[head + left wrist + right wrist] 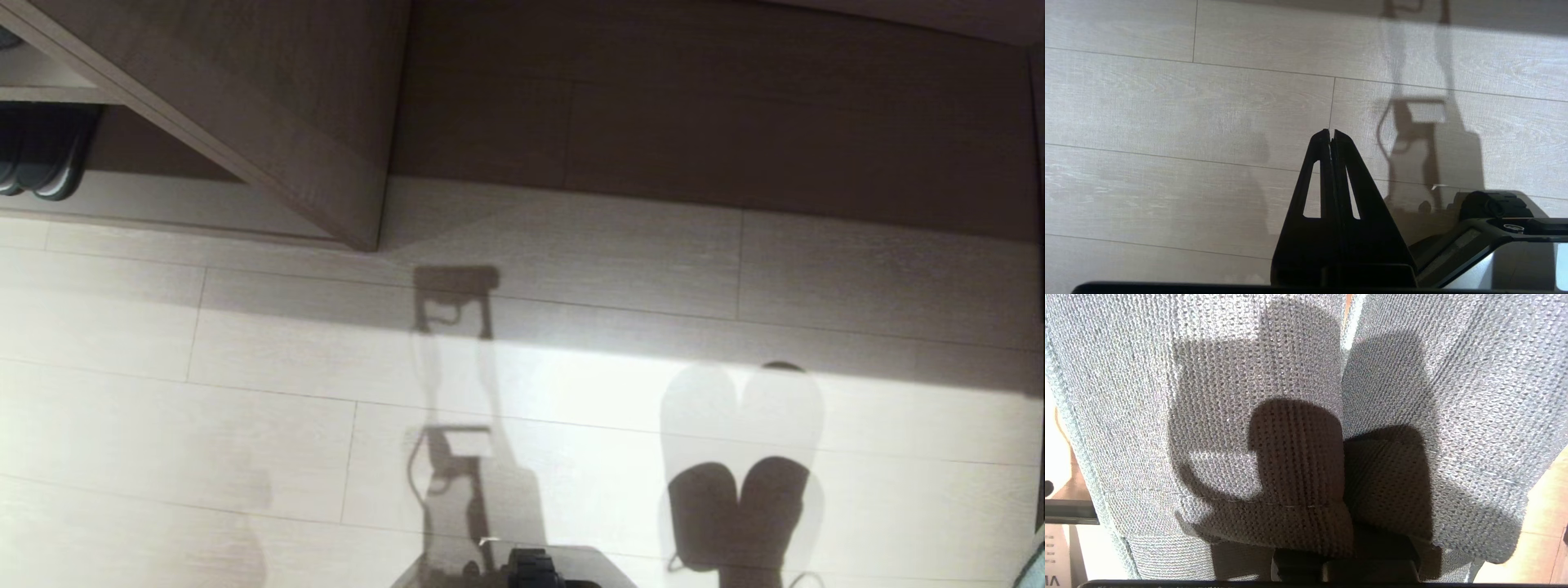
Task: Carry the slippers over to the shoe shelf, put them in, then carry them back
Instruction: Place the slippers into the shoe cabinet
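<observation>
Clamping the slippers (1298, 416) together, the right gripper's jaws hold the grey pair hanging, filling its wrist view. Left gripper (1332, 132), jaws pressed together, hangs over the pale plank floor (1167, 102). Far left, the shoe shelf (245, 122) holds a darker pair (41, 155).

L gripper (1332, 132) at bottom centre of frame, black fingers (1349, 183) pressed together, tips up, over pale wood-grain floor (1167, 102). Robot base (1486, 228) at lower right corner; arm shadow (1412, 134) on floor, right of centre.
</observation>
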### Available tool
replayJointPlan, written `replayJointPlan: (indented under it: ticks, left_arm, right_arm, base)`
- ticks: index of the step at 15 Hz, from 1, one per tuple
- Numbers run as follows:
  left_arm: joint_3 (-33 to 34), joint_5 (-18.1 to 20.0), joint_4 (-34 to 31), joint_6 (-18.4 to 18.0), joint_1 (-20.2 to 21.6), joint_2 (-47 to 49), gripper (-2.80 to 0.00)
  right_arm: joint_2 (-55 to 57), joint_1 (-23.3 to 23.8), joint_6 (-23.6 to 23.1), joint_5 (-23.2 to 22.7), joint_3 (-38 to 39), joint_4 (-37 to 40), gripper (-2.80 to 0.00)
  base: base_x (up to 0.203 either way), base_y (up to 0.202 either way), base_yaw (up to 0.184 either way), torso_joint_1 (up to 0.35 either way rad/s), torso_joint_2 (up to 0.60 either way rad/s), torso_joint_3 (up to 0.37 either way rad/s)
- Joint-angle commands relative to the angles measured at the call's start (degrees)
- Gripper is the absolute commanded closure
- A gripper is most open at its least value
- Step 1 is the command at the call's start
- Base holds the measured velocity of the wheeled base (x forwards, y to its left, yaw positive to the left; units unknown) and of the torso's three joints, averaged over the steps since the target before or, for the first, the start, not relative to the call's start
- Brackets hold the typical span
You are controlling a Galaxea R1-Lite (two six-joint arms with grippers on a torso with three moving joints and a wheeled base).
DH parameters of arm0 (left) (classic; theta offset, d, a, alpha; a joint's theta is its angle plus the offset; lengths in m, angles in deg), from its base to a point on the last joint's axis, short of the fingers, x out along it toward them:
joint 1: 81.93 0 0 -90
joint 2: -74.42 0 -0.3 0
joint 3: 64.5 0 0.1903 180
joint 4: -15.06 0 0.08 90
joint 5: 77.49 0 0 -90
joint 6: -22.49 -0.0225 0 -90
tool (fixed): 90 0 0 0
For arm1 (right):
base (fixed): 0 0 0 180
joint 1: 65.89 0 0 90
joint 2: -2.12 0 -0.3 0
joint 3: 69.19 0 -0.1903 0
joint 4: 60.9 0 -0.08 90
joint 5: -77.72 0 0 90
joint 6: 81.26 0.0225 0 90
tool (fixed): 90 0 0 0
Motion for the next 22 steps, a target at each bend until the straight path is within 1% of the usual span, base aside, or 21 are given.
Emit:
replayJointPlan:
  ticks: [1,22]
  left_arm:
    - [0.0,0.0,0.0,0.0,0.0,0.0,0.0]
    - [0.0,0.0,0.0,0.0,0.1,0.1,0.0]
  right_arm:
    - [0.2,0.0,0.0,0.0,0.0,-0.1,0.0]
    - [0.2,0.0,0.0,0.0,0.0,-0.1,0.0]
  base:
    - [0.0,0.0,0.0,0.001,0.0,0.2]
    - [0.0,0.0,0.0,0.001,0.0,0.201]
